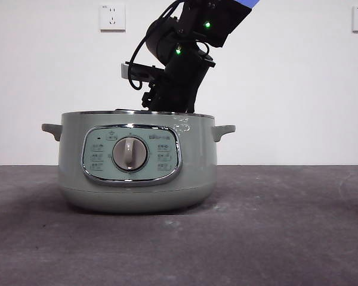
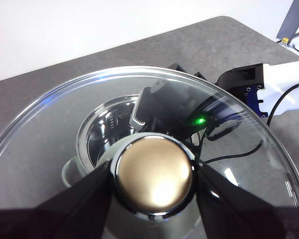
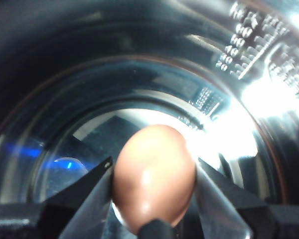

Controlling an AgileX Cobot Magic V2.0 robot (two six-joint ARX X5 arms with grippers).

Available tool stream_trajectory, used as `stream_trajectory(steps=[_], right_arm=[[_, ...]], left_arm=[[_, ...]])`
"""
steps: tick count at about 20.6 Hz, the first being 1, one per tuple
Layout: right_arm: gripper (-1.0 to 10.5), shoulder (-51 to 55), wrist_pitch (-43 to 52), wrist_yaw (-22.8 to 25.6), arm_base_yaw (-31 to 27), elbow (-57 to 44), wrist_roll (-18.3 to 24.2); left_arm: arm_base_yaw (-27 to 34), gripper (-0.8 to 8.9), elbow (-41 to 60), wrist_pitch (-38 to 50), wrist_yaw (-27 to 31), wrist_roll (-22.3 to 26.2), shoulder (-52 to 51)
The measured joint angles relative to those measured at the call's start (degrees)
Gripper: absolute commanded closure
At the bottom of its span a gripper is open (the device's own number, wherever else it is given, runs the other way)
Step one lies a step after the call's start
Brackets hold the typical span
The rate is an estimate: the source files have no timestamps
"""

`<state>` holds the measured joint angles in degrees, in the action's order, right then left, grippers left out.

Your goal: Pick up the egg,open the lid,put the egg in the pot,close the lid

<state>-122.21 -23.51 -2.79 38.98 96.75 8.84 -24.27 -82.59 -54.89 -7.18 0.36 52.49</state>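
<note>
Pinching the egg (image 3: pixel 153 177), right hand (image 3: pixel 153 199) reached down inside the open pot (image 1: pixel 137 164). Left hand (image 2: pixel 153 181) clamped the knob of the lid (image 2: pixel 65 129), held above pot, off its rim.

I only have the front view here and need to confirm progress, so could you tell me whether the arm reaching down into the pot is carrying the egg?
Observer: Yes. The right tool is shut on the egg, down inside the pot.
Operator: Thank you. Where is the lid, please?
Observer: The left tool is shut on the knob of the lid, held above the pot and off to one side.
Operator: Has the egg reached the bottom?
Observer: I cannot tell; the right wrist view shows the shiny inner wall around it, but not any contact.
</note>
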Motion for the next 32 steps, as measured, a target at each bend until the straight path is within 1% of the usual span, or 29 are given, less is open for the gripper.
stream_trajectory(steps=[2,3,5,6,8,10,11,13,14,15,18,22,27,32], right_arm=[[9.6,-0.1,-0.5,0.0,0.0,0.1,0.1],[8.9,-0.1,-0.7,-0.1,0.1,0.2,0.1],[5.7,-0.1,-0.9,-0.1,0.2,0.2,0.1],[4.7,-0.1,-0.9,-0.1,0.2,0.2,0.1],[4.7,1.4,-1.6,0.0,0.3,0.2,0.1],[4.7,7.0,-2.7,0.3,0.2,0.2,0.1],[4.7,10.8,-4.5,1.6,-0.2,0.2,0.0],[4.7,19.1,-9.5,6.2,-1.2,0.2,0.0],[4.7,23.7,-12.3,8.7,-2.1,0.2,-0.3],[4.7,28.5,-15.0,10.0,-3.2,0.2,-1.0],[4.7,40.5,-20.2,10.4,-6.3,0.2,-2.3],[4.7,51.2,-23.7,10.4,-8.0,0.2,-2.5],[4.7,57.9,-25.2,10.4,-8.2,0.2,-2.6],[4.7,61.9,-27.8,10.4,-8.2,0.3,-2.6]], left_arm=[[0.0,8.22,0.0,0.0,0.0,0.0,0.0],[0.0,8.22,0.0,0.0,0.0,0.0,0.0],[0.0,8.22,0.0,0.0,0.0,0.0,0.0],[0.0,8.22,0.0,0.0,0.0,0.0,0.0],[0.0,8.22,0.0,0.0,0.0,0.0,0.1],[0.0,8.22,0.0,0.2,0.0,0.0,0.6],[0.0,8.22,0.0,0.7,0.0,0.0,1.1],[0.0,8.22,0.0,1.5,0.0,0.0,2.7],[0.0,8.22,0.0,2.1,0.0,0.0,4.0],[0.0,8.22,0.0,3.2,0.0,0.0,5.6],[0.0,8.22,0.0,7.6,0.0,0.0,11.4],[-0.1,8.22,0.0,12.2,-0.3,0.5,20.9],[-0.2,8.22,0.0,17.5,-0.4,0.7,29.1],[-1.0,8.22,0.0,22.5,-0.4,0.7,34.8]])
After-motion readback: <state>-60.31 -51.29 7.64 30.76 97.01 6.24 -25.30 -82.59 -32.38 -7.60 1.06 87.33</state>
